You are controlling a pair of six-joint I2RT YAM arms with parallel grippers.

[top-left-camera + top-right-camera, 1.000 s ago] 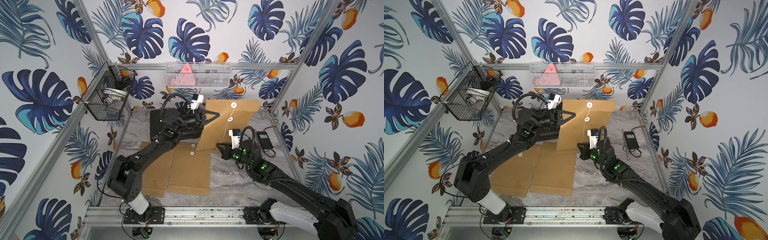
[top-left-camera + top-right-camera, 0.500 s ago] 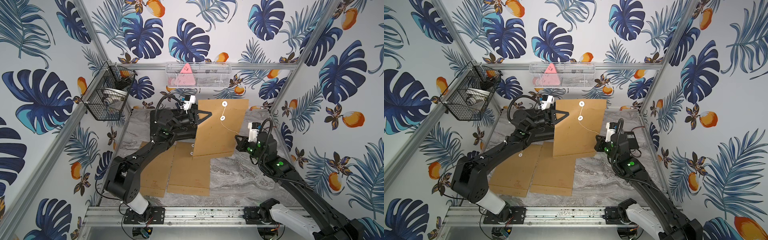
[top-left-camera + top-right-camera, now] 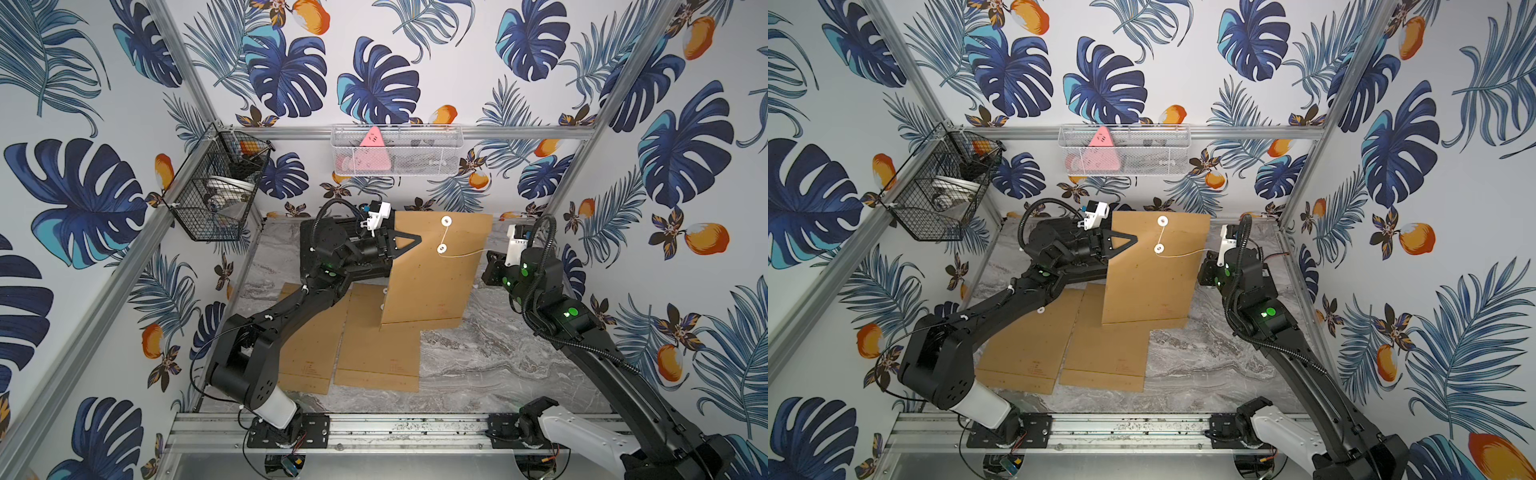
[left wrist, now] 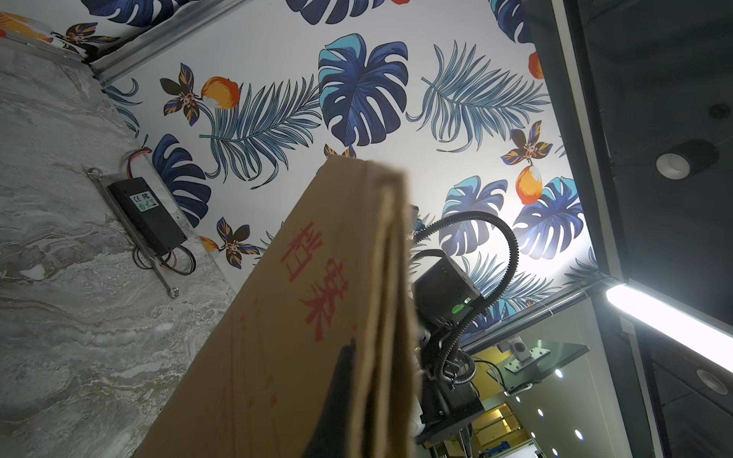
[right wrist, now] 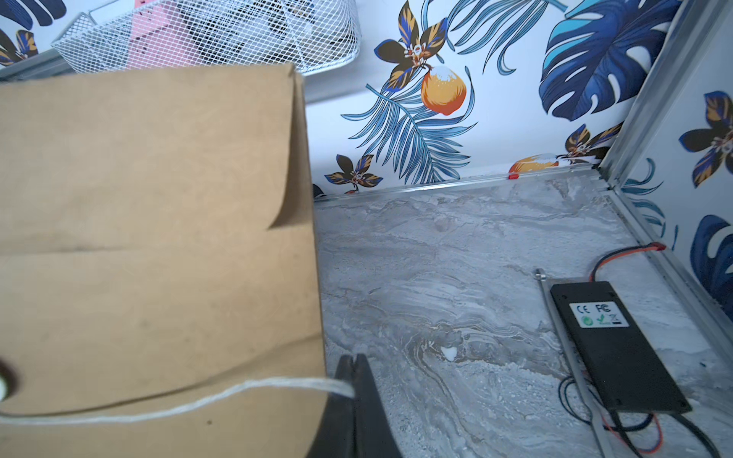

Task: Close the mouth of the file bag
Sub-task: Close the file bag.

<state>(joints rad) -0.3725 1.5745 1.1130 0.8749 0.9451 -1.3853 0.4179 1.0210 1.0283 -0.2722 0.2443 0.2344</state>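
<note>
Leaf-printed walls (image 3: 457, 62) are standing around my left gripper (image 3: 413, 240), a grey marbled floor (image 3: 478, 365) is lying beneath it, and a white mesh basket (image 3: 451, 149) is hanging beyond it.

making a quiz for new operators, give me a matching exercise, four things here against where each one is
1 file bag
2 string
3 pink triangle
4 power adapter

A in the white mesh basket
B flat on the table
C held up by the left gripper
D pinched in the right gripper

Pairs: 1-C, 2-D, 3-A, 4-B

Left hand (image 4: 363, 359) pinches the file bag (image 4: 285, 325) edge-on — red characters showing.
</note>
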